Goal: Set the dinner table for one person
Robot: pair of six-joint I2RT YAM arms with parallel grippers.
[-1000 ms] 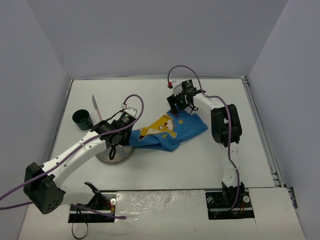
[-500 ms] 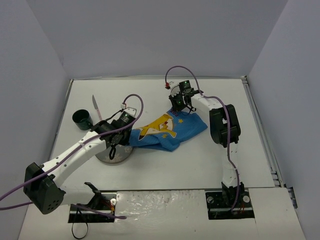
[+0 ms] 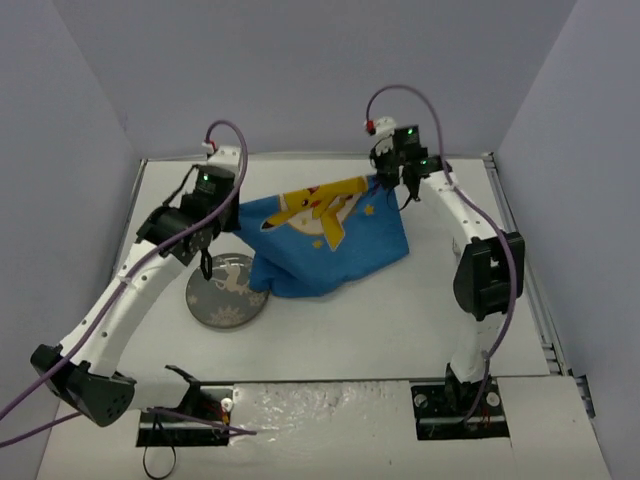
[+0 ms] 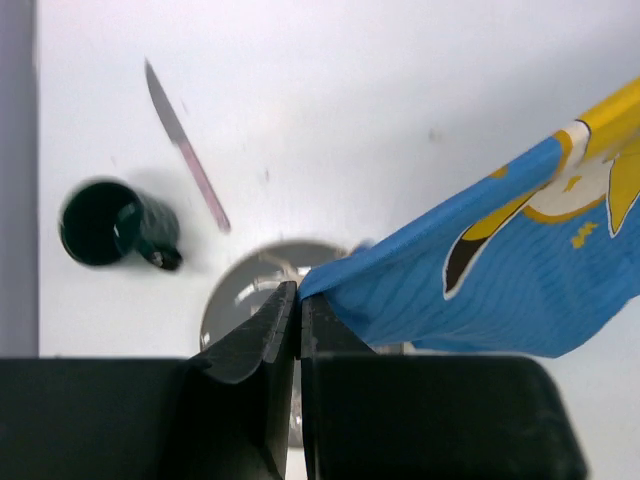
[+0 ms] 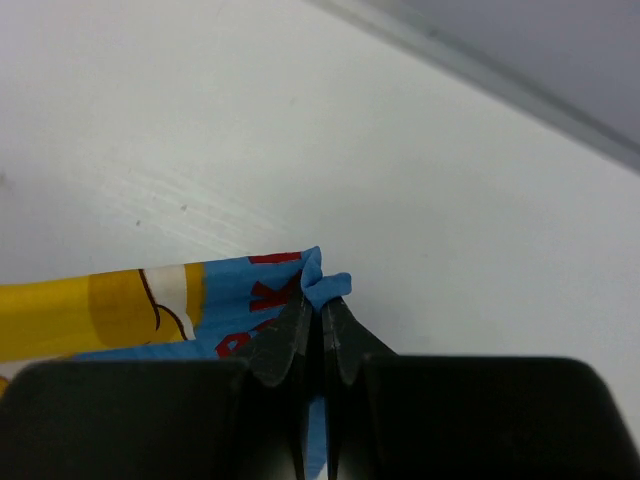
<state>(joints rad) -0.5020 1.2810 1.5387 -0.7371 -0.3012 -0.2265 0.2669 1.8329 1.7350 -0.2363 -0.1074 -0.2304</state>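
- Both arms have swung up and back since a second ago, and the cloth now hangs stretched between them!
- The left gripper is pinched on one corner above the plate. The right gripper is clamped on the other, well beyond the plate.
- The table lies bare beside the plate.
- The hem seems to brush the plate's rim, but that's hard to tell.
- Step: spreading the cloth. The next move calls for lowering it flat beside the plate.

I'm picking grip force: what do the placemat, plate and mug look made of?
Placemat: soft printed cloth, matte; it sags and folds. Plate: grey, faint sheen; metal or glazed ceramic, unclear. Mug: dark green, glossy glint; likely ceramic or plastic.
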